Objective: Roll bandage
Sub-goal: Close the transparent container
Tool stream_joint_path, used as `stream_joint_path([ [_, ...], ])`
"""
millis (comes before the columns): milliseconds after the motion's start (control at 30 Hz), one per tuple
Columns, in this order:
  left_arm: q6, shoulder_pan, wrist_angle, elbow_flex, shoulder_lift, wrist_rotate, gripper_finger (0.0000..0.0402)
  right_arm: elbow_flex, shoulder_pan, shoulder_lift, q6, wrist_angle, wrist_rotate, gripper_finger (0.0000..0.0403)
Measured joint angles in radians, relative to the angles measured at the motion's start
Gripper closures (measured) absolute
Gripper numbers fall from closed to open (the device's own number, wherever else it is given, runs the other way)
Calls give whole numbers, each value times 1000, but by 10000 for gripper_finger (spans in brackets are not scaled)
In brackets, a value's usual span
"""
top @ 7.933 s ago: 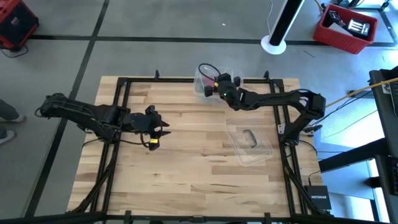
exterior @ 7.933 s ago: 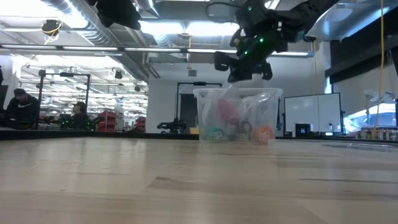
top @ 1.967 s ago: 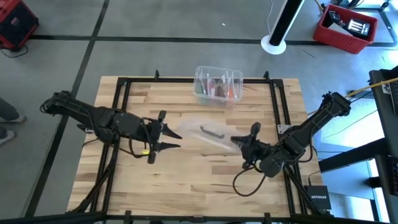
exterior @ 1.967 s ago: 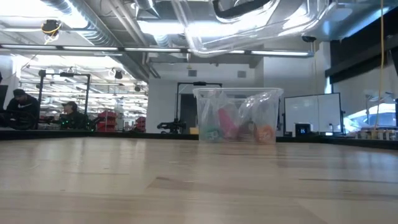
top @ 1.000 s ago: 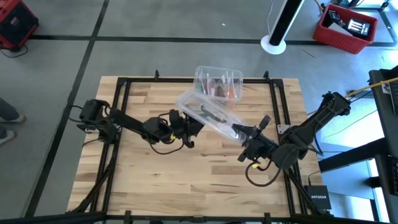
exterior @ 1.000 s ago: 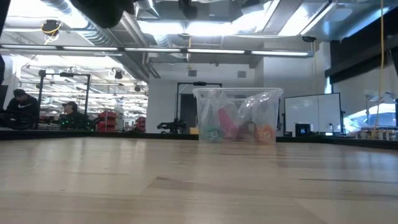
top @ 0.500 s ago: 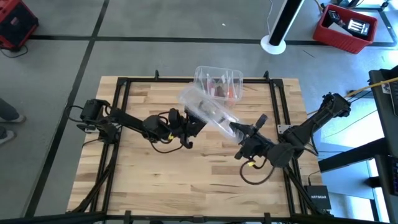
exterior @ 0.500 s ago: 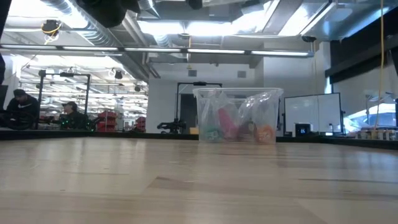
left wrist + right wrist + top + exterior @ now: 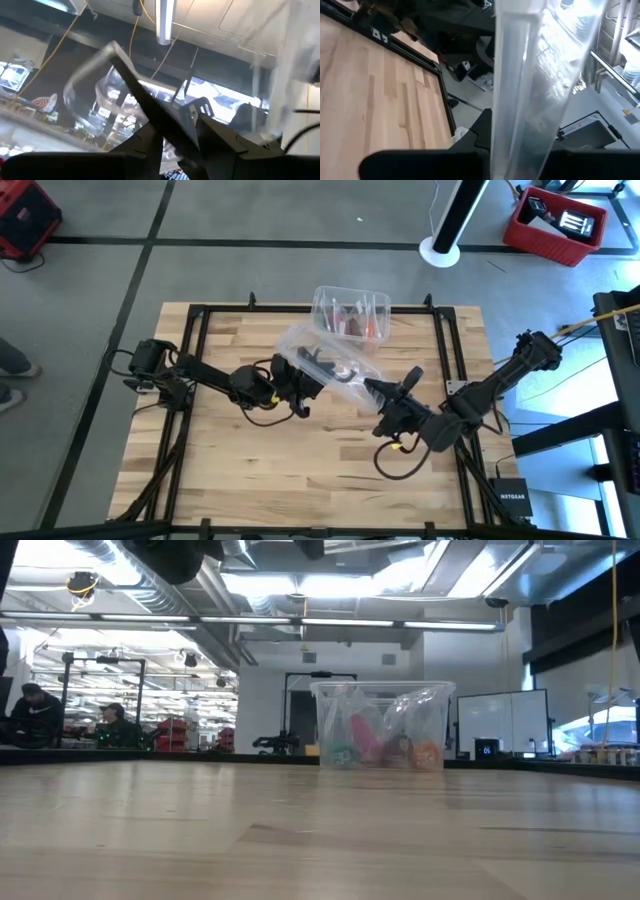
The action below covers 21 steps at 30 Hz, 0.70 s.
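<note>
Grips a clear lid (image 9: 335, 350) aloft from both ends: left hand (image 9: 312, 372) closed on the rim at one end, right hand (image 9: 372, 392) pinched narrow on the thin edge at the other. Tilts the lid between the two hands, well clear of the tabletop (image 9: 300, 470).

Finds a pinkish shape, seemingly the bandage (image 9: 363, 738), inside the clear box (image 9: 350, 312), just beyond both hands at the far edge of the tabletop, among other coloured bits. Cannot tell rolled from loose.

Leaves broad bare wood on the near side of both hands and out past the left hand. Meets a black frame rail (image 9: 445, 360) close behind the right hand, running along that side of the tabletop.

Reads "NETGEAR" on a black unit (image 9: 510, 498) off the corner behind the right hand. Reads no other writing.
</note>
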Motion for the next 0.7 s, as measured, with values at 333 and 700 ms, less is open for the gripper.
stream_joint_path([
  [333, 34, -1, 4, 0, -1, -1, 381, 0, 1, 1, 27, -2, 27, 321],
  [700, 256, 34, -203, 0, -175, -43, 381, 0, 116, -108, 183, -113, 3, 170],
])
